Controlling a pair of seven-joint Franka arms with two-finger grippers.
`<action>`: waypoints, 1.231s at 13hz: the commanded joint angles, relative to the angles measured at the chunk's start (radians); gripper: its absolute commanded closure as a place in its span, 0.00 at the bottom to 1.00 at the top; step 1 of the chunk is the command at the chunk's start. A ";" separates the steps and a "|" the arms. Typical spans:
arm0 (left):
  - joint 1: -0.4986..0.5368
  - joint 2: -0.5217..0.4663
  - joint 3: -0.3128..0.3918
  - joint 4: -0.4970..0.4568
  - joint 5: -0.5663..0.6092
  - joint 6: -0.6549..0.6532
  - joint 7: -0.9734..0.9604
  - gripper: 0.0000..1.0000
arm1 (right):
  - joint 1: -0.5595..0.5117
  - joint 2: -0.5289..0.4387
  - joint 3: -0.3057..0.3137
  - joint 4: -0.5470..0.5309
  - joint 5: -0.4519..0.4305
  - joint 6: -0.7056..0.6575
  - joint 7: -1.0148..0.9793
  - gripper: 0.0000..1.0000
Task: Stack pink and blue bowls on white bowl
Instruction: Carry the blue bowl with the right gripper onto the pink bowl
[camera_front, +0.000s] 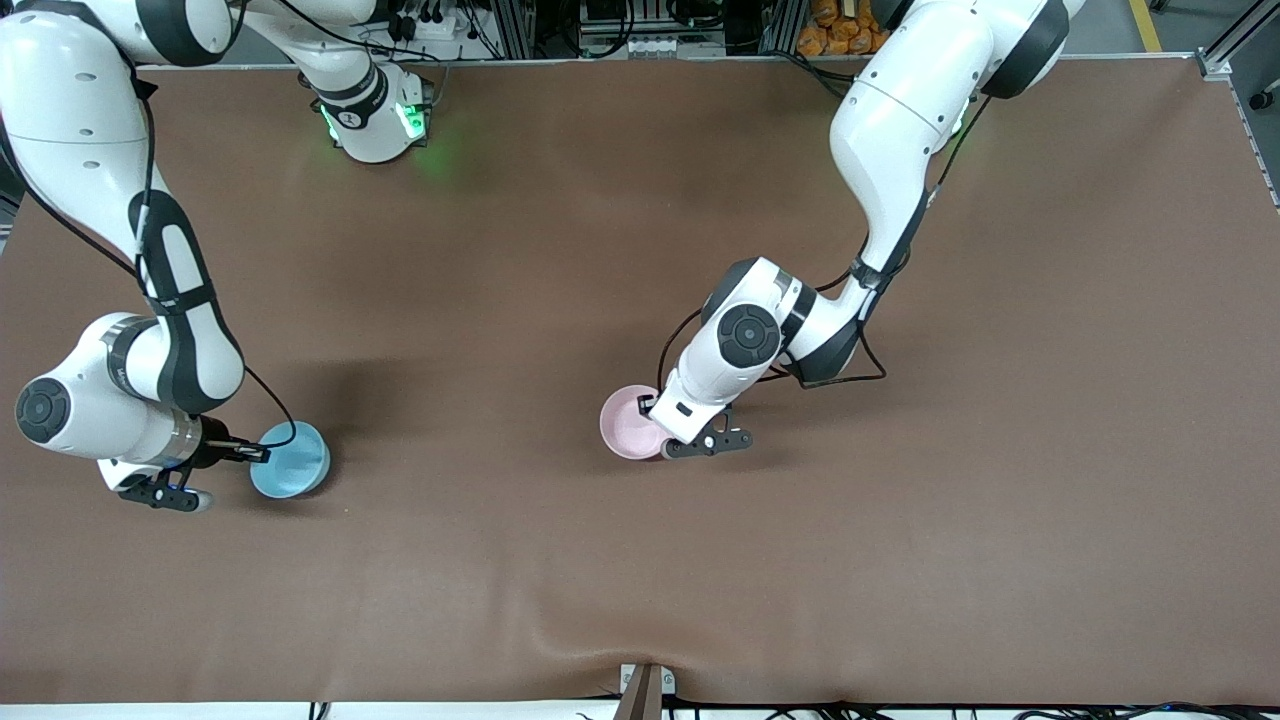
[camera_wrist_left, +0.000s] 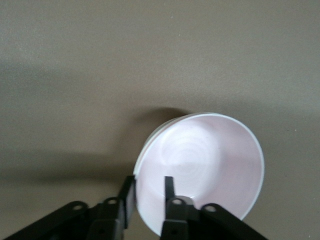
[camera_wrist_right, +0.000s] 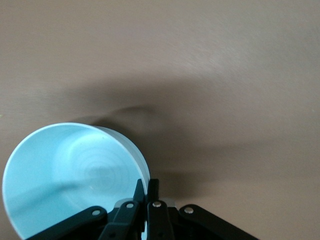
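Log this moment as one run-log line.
left gripper: fingers astride pink bowl rim, bowl nested in white bowl | right gripper: shut on blue bowl rim

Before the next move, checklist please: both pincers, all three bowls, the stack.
1. Right pincer shut on the blue bowl at its rim: ok.
2. Left pincer open, fingers either side of the pink bowl rim: ok.
3. Pink bowl nested in the white bowl: ok, a white rim shows under it.
4. Blue bowl lifted off the table: cannot tell.
5. Stack free of the left pincer for the blue bowl: not ok, the pincer sits at the rim.
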 joint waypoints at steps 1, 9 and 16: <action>0.008 -0.035 0.004 0.013 0.032 -0.002 0.002 0.00 | 0.059 -0.048 -0.003 -0.004 0.016 -0.012 -0.078 1.00; 0.144 -0.291 0.003 0.013 0.095 -0.201 0.012 0.00 | 0.487 -0.139 -0.002 0.039 0.030 -0.054 0.558 1.00; 0.340 -0.446 0.001 0.013 0.106 -0.413 0.294 0.00 | 0.653 -0.084 -0.003 0.112 0.336 -0.028 0.843 1.00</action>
